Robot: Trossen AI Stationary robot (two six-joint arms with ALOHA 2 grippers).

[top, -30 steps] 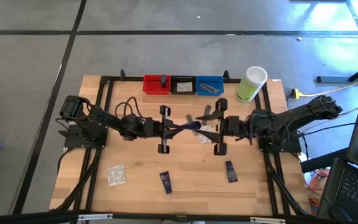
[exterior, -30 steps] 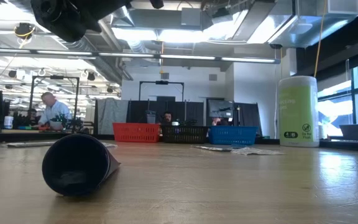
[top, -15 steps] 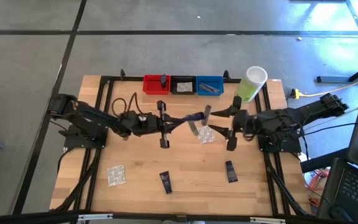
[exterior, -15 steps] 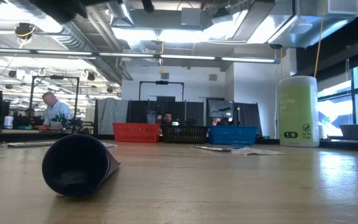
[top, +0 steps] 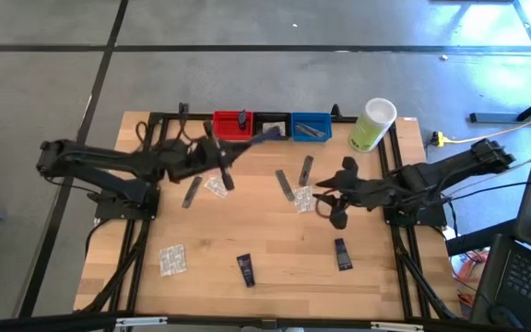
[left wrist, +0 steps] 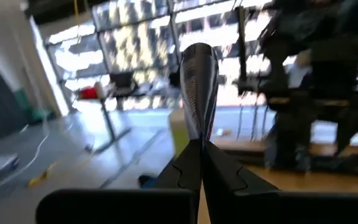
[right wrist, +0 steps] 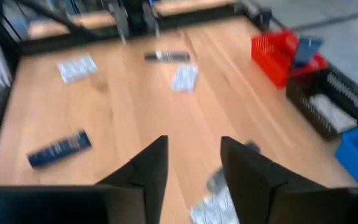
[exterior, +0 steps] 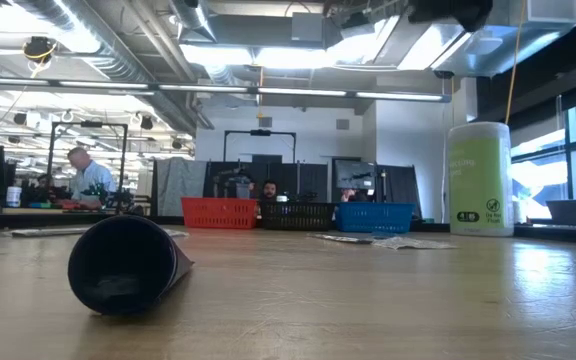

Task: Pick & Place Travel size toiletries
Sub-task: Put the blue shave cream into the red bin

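My left gripper [top: 245,144] is shut on a dark navy mini tube [top: 265,136], held in the air just in front of the red bin [top: 230,125] and the black bin [top: 271,126]. In the left wrist view the tube [left wrist: 199,81] sticks out beyond the fingertips. My right gripper [top: 325,196] hangs open and tipped downward over a clear packet [top: 302,199] and touches nothing. The right wrist view shows that gripper [right wrist: 194,158] with a gap between its fingers. Two grey sachets [top: 285,183] lie flat nearby. Two more navy tubes [top: 245,269] [top: 342,254] lie near the front. My left gripper pinches the tube's tapered end [left wrist: 199,138] between its two fingertips. The fingers lie level and point toward the bins at the far edge. The tube runs on in line with the fingers, lifted clear of the table.
A blue bin [top: 311,126] stands beside the black one, and a tall pale-green container [top: 372,124] is at the far right. A grey sachet [top: 192,191] and a clear packet [top: 215,184] lie under the left arm. Another packet [top: 171,260] lies front left. A dark tube [exterior: 123,265] lies close to the low camera.
My left gripper, still shut on the navy tube, has risen and carried it from the table's middle toward the far edge and the left, up to the red and black bins. My right gripper has drawn back toward the right and tipped downward.
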